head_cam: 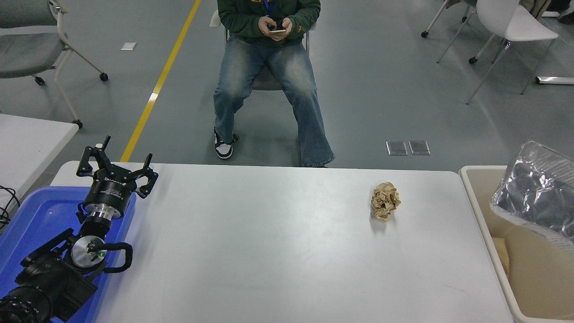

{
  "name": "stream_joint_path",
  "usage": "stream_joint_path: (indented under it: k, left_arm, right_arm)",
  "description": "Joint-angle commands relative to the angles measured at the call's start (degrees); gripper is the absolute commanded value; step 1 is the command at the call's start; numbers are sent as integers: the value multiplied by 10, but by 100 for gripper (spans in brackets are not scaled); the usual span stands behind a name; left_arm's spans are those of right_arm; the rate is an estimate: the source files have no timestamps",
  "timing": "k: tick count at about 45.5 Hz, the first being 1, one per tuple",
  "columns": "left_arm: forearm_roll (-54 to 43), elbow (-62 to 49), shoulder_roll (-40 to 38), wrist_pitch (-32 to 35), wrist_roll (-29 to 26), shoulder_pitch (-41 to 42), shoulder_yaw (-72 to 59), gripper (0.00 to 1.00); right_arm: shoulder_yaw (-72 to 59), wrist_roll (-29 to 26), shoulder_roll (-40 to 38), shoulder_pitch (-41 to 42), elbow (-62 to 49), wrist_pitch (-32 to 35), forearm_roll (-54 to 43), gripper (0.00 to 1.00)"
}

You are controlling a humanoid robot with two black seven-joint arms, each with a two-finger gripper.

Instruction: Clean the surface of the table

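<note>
The table surface (278, 242) is a wide white-grey top with rounded corners. A crumpled brown paper ball (385, 200) lies on its right part. A crinkled silver foil bag (538, 193) hangs above the beige bin (482, 215) at the right edge; whatever holds it is out of the picture. My left gripper (117, 167) is parked open at the lower left, above the corner of a blue tray (36, 215), with nothing between its fingers. My right gripper is out of view.
A person in jeans sits on a chair (269, 80) past the table's far edge, holding a phone. A smaller white table (27, 143) stands at the left. Wheeled chairs (511, 22) stand on the grey floor behind.
</note>
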Motion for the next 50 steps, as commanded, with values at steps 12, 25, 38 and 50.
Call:
stream_joint_path:
  k: [12,25,38,50]
  left_arm:
    - [0,0,0,-1,0,0,0,100]
    - [0,0,0,0,0,0,0,100]
    - [0,0,0,0,0,0,0,100]
    - [0,0,0,0,0,0,0,100]
  right_arm:
    - [9,0,6,5,-40,20,-1,0]
    - [4,-4,95,6,-166,13,10,0]
    - [-21,-11,188,-13,-299,-27,69,0]
    - [-50,-19,292,-55,-389,-101,130,0]
